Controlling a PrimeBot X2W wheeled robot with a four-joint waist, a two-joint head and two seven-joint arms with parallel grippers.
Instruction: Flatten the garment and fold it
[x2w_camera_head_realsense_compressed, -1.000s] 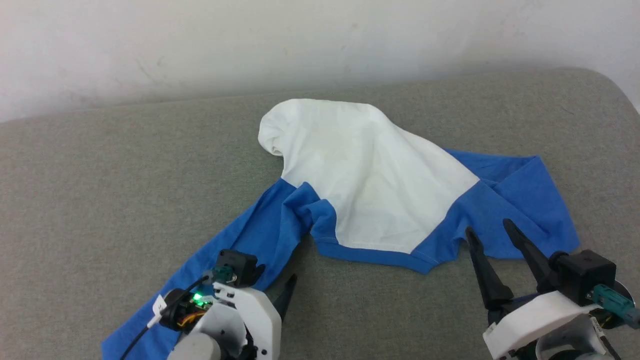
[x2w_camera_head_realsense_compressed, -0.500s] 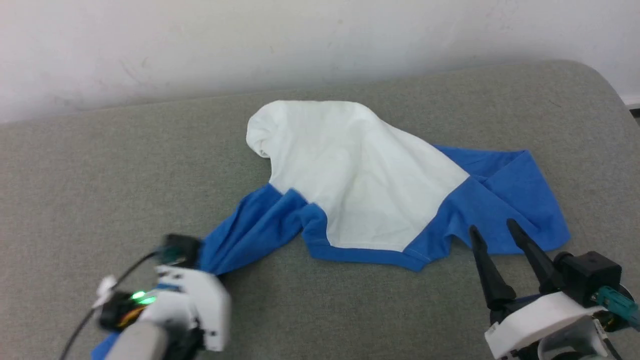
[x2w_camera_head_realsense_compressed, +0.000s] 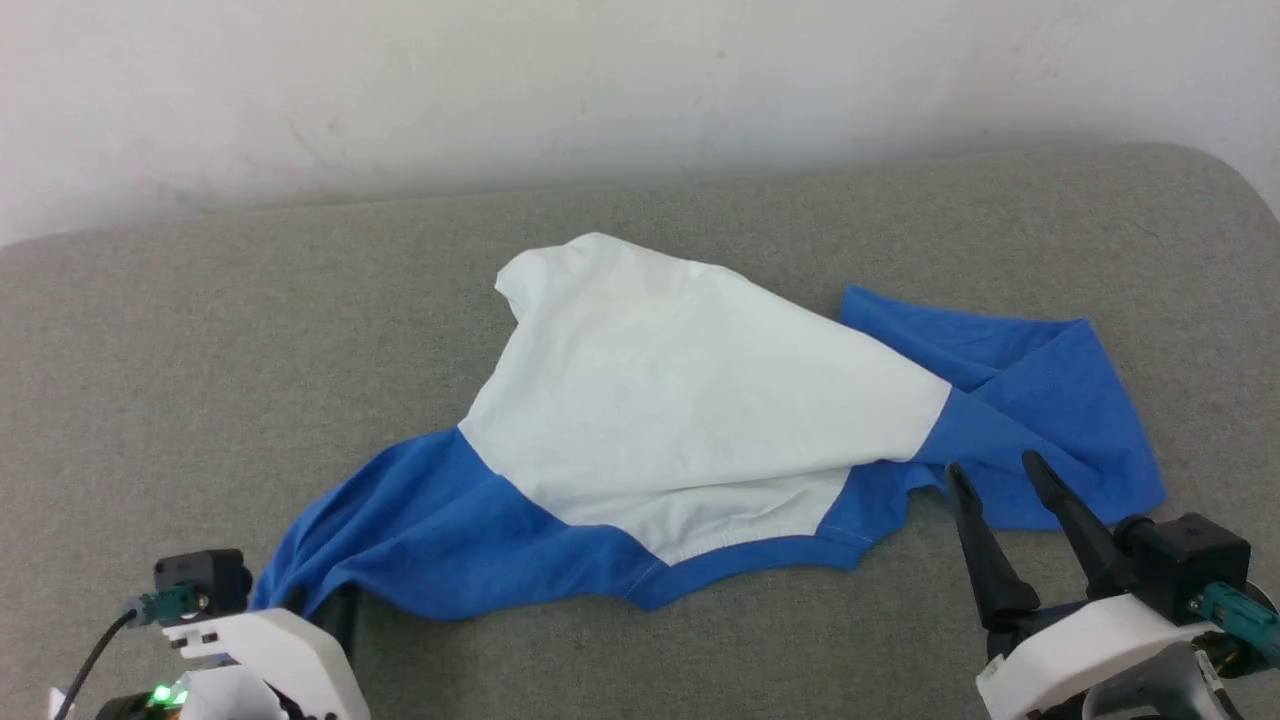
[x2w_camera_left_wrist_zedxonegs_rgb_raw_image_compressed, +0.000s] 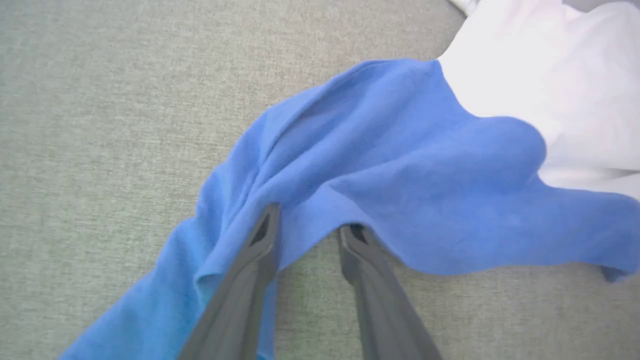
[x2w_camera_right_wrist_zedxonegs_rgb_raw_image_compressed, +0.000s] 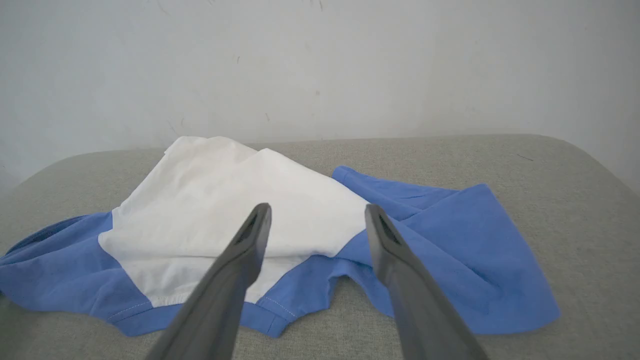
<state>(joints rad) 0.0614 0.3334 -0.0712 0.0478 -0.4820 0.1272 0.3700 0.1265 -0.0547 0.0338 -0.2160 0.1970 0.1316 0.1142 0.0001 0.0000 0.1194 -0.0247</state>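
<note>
Head view: the T-shirt (x2w_camera_head_realsense_compressed: 680, 400) lies rumpled on the grey cushion (x2w_camera_head_realsense_compressed: 200, 350). Its left sleeve (x2w_camera_head_realsense_compressed: 400, 530) is stretched outward, likely to flatten it.

Left wrist view: the left gripper (x2w_camera_left_wrist_zedxonegs_rgb_raw_image_compressed: 311, 227) has its fingers parted, and the sleeve is draped over them, unpinched.

Right wrist view: the right gripper (x2w_camera_right_wrist_zedxonegs_rgb_raw_image_compressed: 317, 212), spread and empty, faces the other sleeve, probably choosing a hold.

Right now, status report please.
Left gripper partly open, blue sleeve draped over fingers. Right gripper open, near other sleeve. Garment rumpled, unfolded, on grey cushion.

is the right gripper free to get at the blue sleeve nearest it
Probably yes: the right gripper stands open and empty, aimed at the blue sleeve of the garment close ahead, with nothing lying between.
</note>
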